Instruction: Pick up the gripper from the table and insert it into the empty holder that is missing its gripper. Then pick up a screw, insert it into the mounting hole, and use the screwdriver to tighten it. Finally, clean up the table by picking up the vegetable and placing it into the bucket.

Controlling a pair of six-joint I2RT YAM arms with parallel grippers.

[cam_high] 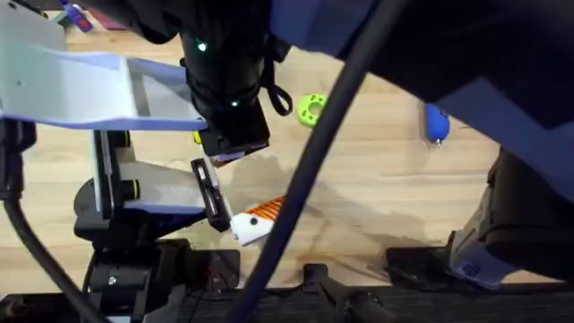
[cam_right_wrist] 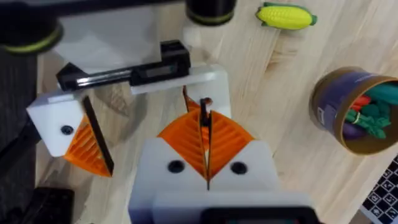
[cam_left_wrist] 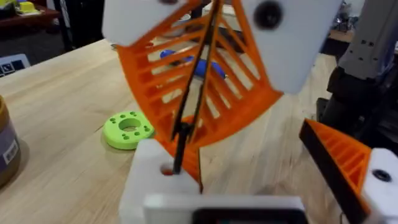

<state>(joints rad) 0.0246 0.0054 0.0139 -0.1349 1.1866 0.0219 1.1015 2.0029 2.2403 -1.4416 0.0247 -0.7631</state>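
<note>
We judge this to be the screw step. The right end effector (cam_left_wrist: 186,140) has its orange pads pressed together, pinching a thin dark rod (cam_left_wrist: 196,81). Whether the rod is a screw or a driver bit, we cannot tell. The left end effector (cam_left_wrist: 255,177) is spread and holds nothing. One of its fingers carries an orange pad, and the other is the white holder (cam_left_wrist: 158,183) with its own orange pad seated.

The coming move turns on the rod and the hole (cam_left_wrist: 166,169) in the holder. The rod's long axis runs steeply down, with its tip at or just inside the hole. The holder lies straight beyond the right fingertips, so that arm needs a push or turn along the axis with no sideways shift. An orange sliver shows just beside the holder. It is the gripper already seated.

In the overhead view a green disc (cam_high: 311,109) lies on the surface (cam_high: 386,188) at about 1 o'clock from the left end effector. The vegetable (cam_right_wrist: 286,15) lies on the surface near the bucket (cam_right_wrist: 354,112), not yet in it.
</note>
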